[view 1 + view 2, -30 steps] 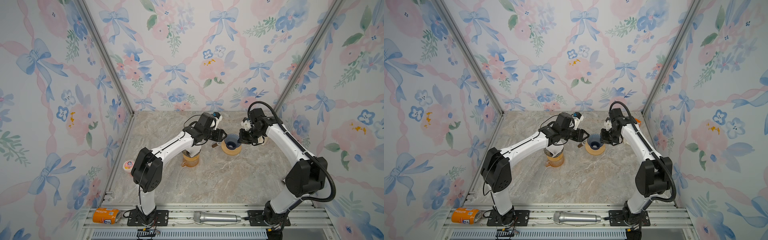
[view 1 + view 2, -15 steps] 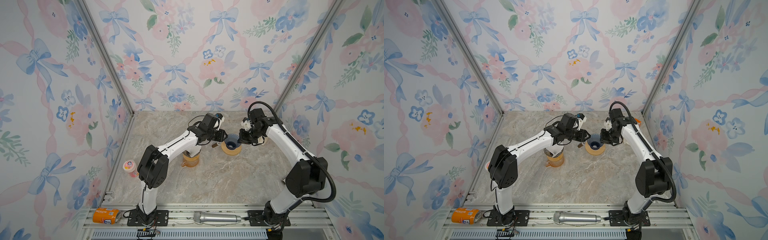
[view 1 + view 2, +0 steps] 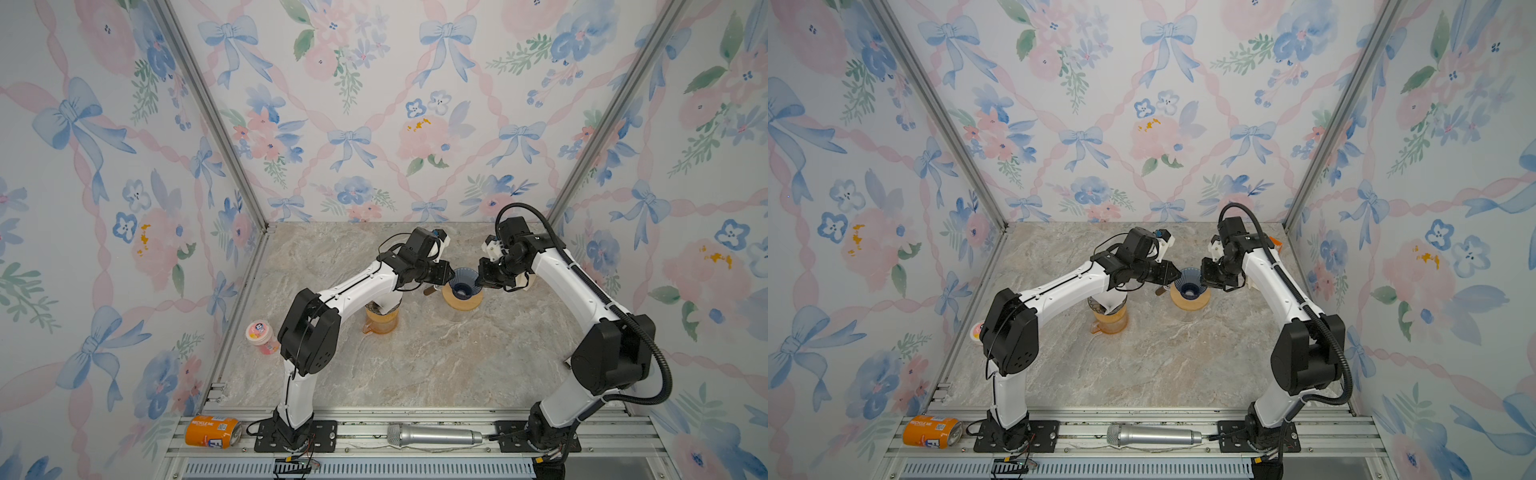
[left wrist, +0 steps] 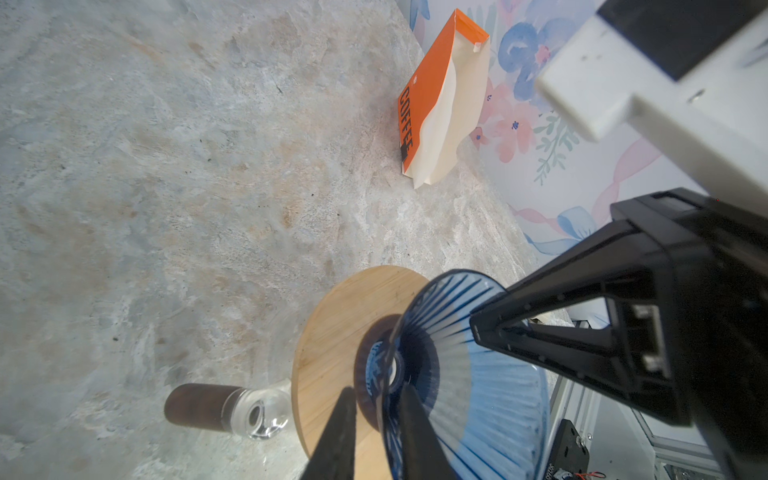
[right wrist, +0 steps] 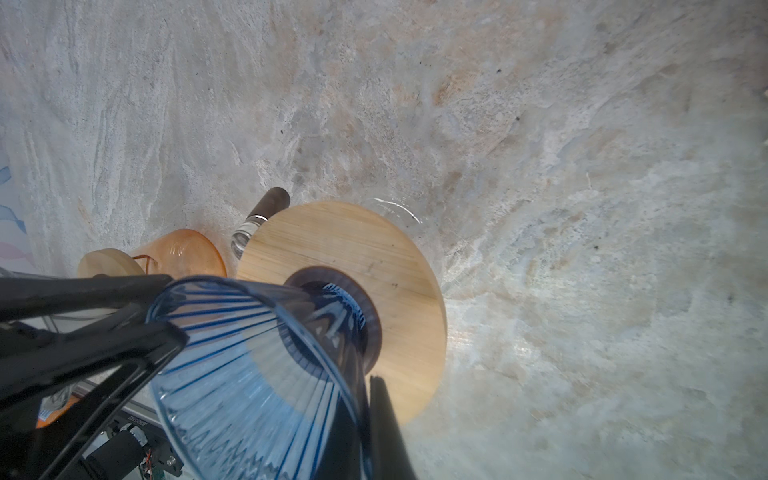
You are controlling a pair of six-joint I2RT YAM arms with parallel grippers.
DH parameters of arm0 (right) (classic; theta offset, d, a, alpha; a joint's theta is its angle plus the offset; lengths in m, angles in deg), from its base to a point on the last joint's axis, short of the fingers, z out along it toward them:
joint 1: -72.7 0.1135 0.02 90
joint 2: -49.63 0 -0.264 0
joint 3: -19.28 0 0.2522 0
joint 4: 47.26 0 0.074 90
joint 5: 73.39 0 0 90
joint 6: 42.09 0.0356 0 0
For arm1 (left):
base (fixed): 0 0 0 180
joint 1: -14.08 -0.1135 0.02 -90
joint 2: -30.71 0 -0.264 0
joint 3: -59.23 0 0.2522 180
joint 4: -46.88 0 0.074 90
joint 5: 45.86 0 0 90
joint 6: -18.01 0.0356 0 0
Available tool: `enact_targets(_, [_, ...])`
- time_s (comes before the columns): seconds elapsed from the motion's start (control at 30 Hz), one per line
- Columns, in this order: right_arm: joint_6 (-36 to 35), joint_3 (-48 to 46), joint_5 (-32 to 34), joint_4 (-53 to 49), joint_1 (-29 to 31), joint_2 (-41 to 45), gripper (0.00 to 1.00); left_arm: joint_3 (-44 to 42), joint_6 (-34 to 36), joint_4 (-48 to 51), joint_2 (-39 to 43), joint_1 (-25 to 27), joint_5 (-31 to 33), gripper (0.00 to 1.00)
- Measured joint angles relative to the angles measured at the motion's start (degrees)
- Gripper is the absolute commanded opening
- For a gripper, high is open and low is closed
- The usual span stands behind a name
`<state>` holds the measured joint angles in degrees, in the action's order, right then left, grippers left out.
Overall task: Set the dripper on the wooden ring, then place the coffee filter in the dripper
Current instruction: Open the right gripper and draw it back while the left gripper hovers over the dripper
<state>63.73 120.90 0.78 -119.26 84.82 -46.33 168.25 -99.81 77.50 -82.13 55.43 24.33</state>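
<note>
Left tool [image 4: 376, 387] — straddles dripper [image 4: 478, 395] rim | right tool [image 5: 361, 399] — clamped on opposite rim

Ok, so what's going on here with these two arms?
The robot is working at the blue glass dripper, which sits in a wooden collar. The right claw is shut on the dripper's rim, apparently steadying it. The left claw straddles the opposite side of the rim; whether it is pinching the glass is unclear. No coffee filter is in the dripper yet; the coffee sits in its orange bag, untouched.
</note>
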Motion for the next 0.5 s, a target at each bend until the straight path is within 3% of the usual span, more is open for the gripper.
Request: enact_targets(0.5, [0.02,0.02,0.00,-0.09,0.00,-0.02,0.00,0.15,-0.72,-0.44,-0.28,0.15,-0.83,0.07])
